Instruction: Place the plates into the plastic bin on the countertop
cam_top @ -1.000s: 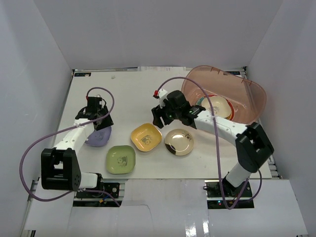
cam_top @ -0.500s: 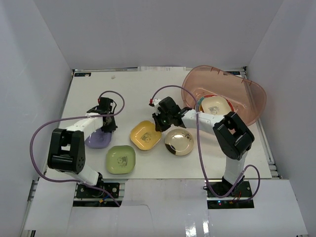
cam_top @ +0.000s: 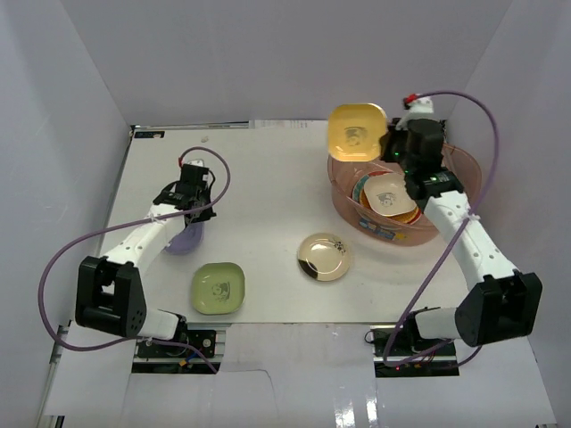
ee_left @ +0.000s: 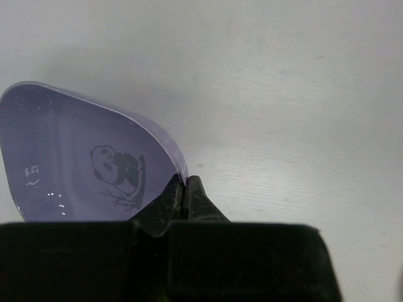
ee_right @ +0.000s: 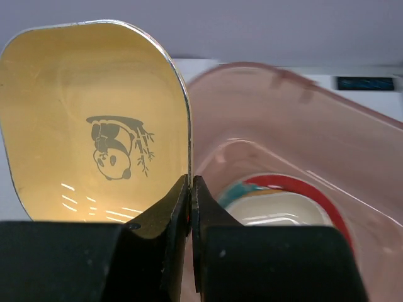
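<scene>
Top external view puts the yellow plate (cam_top: 357, 132) up on edge in the air just over the far-left rim of the bin (cam_top: 470, 165), which sits at the far right of the countertop (cam_top: 268, 178), close to the side wall. Open white surface lies between the bin and the left arm; the gold plate (cam_top: 325, 257) and green plate (cam_top: 218, 287) lie apart near the front edge. Right wrist view shows the right gripper (ee_right: 190, 187) clenched on the yellow plate's rim, and a cream plate (ee_right: 277, 211) on a red plate (ee_right: 296, 184) inside the bin. Left wrist view shows the left gripper (ee_left: 186, 187) pinching the lavender plate (ee_left: 82, 163) by its rim, tilted; from above the arm hides most of it.
</scene>
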Tool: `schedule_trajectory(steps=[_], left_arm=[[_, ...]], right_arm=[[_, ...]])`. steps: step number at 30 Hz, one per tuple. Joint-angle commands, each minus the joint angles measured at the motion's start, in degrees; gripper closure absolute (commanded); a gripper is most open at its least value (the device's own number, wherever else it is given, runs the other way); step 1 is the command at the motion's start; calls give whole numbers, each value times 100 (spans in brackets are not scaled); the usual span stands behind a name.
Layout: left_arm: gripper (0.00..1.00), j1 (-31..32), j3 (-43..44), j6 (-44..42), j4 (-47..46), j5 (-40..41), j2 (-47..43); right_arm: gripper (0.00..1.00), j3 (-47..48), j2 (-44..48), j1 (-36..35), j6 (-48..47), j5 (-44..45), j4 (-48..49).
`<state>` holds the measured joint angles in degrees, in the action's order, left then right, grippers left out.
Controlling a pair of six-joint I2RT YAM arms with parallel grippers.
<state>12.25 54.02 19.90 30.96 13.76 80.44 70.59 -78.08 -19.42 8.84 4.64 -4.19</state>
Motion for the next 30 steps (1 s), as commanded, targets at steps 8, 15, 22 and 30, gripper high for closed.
schedule_trajectory(steps=[8, 15, 22, 30], left_arm=[[100, 2561, 3513, -311, 542, 557, 724], [100, 3968, 6273, -724, 920, 1050, 2454], [100, 4663, 8569, -1014, 886, 831, 4064], [100, 4997, 8361, -1226, -599, 313, 4470]], right_arm=[[92, -1231, -13, 2258, 487, -76, -214], [87, -1284, -321, 2381, 434, -174, -408], [30, -1039, 82, 2610, 724, -868, -487], [51, -546, 1495, 3522, 1567, -1071, -469]])
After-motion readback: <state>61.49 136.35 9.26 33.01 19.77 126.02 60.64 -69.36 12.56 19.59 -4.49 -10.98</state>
